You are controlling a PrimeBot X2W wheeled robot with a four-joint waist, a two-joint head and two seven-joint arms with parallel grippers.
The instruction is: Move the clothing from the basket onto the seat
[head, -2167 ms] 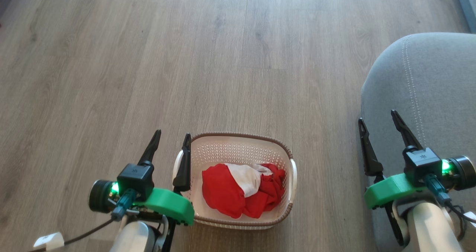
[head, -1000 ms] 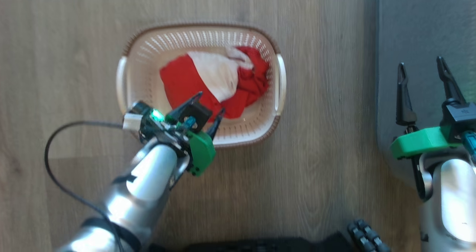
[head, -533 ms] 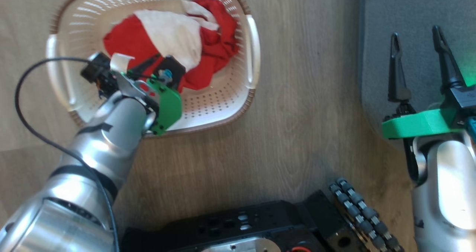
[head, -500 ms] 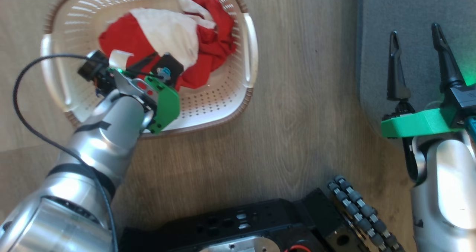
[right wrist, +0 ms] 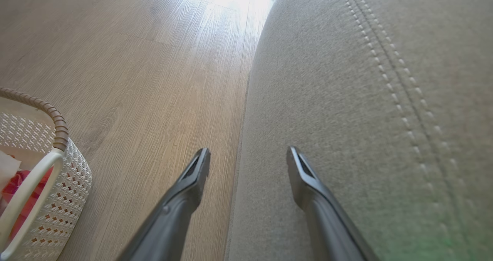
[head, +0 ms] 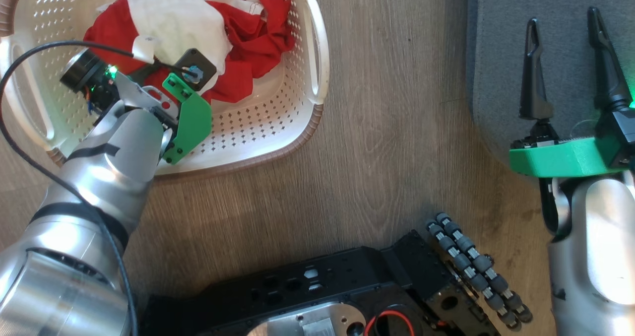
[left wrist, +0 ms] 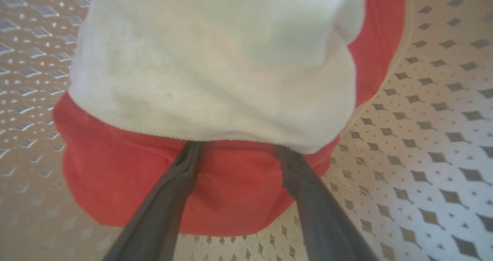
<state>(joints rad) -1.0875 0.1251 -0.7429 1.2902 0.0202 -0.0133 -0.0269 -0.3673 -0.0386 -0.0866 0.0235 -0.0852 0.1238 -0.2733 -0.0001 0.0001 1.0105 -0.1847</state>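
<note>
Two grippers concern us, and both stand open. The left gripper (left wrist: 238, 149) reaches down into the basket (head: 278, 142), its two dark fingers (left wrist: 169, 199) spread wide. In the left wrist view we see their tips meeting the hem of the white cloth, with red cloth lying under and between them. We cannot tell whether the tips slip under that hem or stop at it. From the head view we see the left wrist, with its green bracket and a small green light, hanging over the near side of the heap.

The clothing (head: 168, 18) lies bunched inside the basket, white cloth on top and red cloth around and beneath it. We can read no lettering on the visible folds. A black cable (head: 44, 45) loops from the left wrist across the basket's edge, and a small white tag (head: 144, 48) sits on it, too small for us to read.

The basket stands on the wood-look floor (head: 387, 127), well apart from the seat (head: 496, 53), with bare floor between them. The right gripper (head: 562, 18) hovers over the edge of the grey seat, fingers parted and holding nothing. In the right wrist view we see a pale double line of stitching running along the cushion. The robot's black base (head: 322, 296) and a row of grey rollers (head: 476, 266) show at the bottom of the head view.
</note>
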